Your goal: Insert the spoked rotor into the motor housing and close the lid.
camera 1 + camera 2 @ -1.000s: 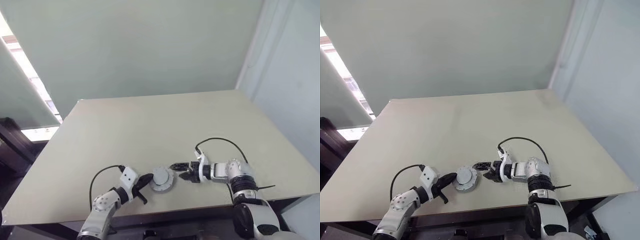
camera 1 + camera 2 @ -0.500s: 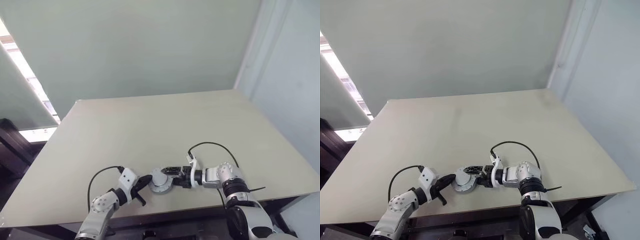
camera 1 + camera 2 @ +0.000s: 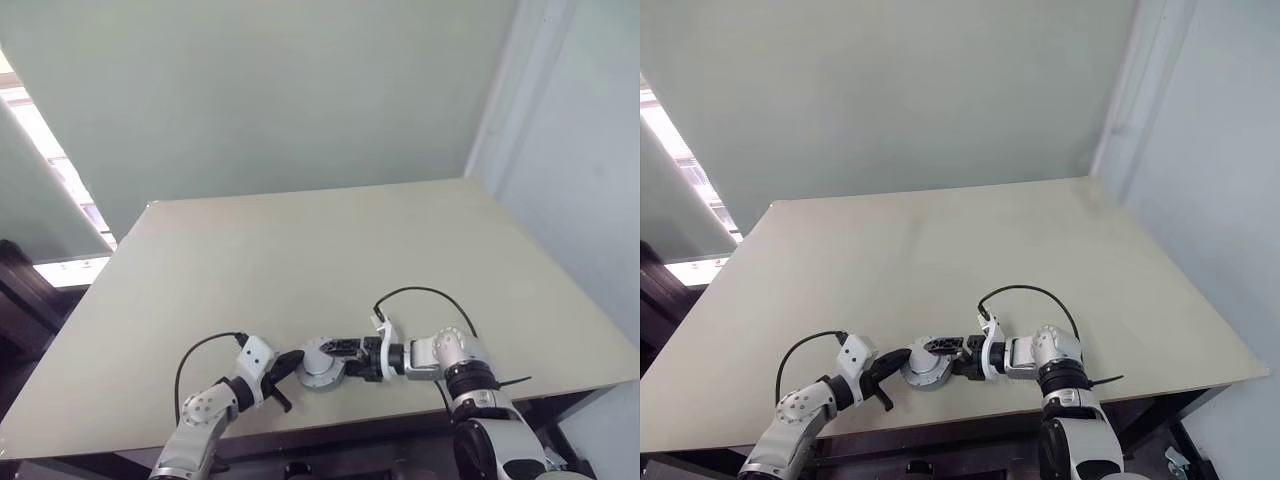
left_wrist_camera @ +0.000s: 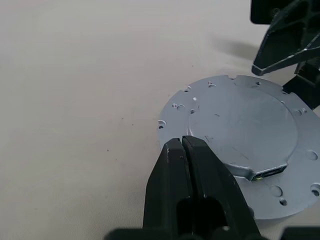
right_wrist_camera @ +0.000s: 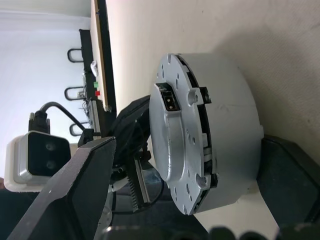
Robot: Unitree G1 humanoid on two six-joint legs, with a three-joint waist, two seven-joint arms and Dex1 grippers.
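Right gripper [image 3: 345, 352] has just slid in from the side, so its spread fingers now straddle the closed motor [image 3: 321, 364] near the table's [image 3: 300, 250] front edge. Left gripper [image 4: 182, 145], fingers pinched together, braces the lid [image 4: 240, 135], so looks like a final squeeze.

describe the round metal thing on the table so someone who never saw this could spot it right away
Start at the big beige table and go to its near edge, where the two arms meet. Between the shut left end effector and the open right end effector sits a flat-topped, silver-grey round assembly. It is the only loose object on the table, a drum with small holes around its top rim.
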